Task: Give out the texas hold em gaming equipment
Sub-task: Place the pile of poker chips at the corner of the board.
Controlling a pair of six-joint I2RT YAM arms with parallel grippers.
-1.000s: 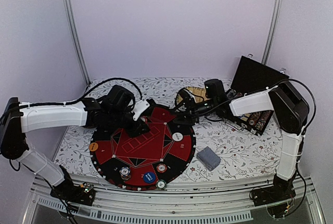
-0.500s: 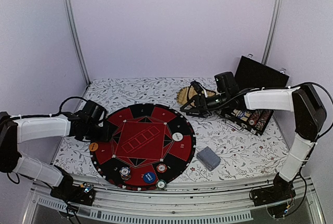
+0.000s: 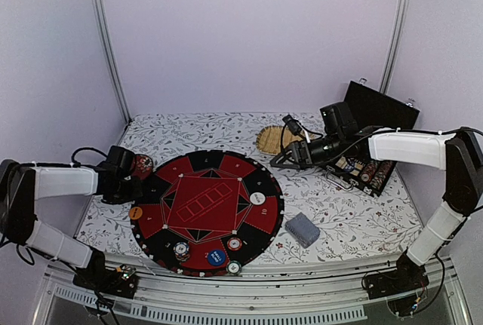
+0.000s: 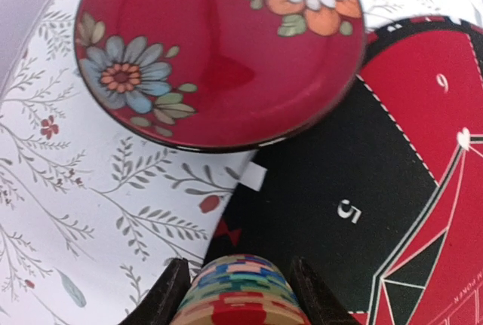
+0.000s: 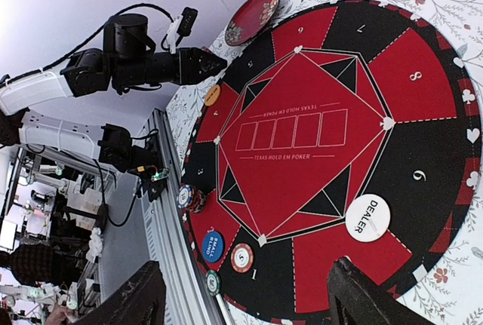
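Clamped the left gripper (image 4: 240,298) on a chip stack (image 4: 241,280) over the mat's (image 3: 204,208) left edge, just beside the dish (image 4: 219,46). Already set out: orange chip (image 3: 135,213), near-rim chips (image 3: 216,257), dealer button (image 3: 257,197). Left the cards (image 3: 303,229) undealt. Held the right gripper (image 5: 241,298) spread wide, empty. Since a second earlier, drew both arms outward off the mat's middle.

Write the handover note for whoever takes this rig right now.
Left gripper: shut on a chip stack, at the mat's seat 5 beside the red dish.
Right gripper: open, empty, by the mat's far right edge.
Done: dealer button, orange chip and near-edge chips on the mat.
Left: place the held stack; deck lies undealt; more chips in the case.
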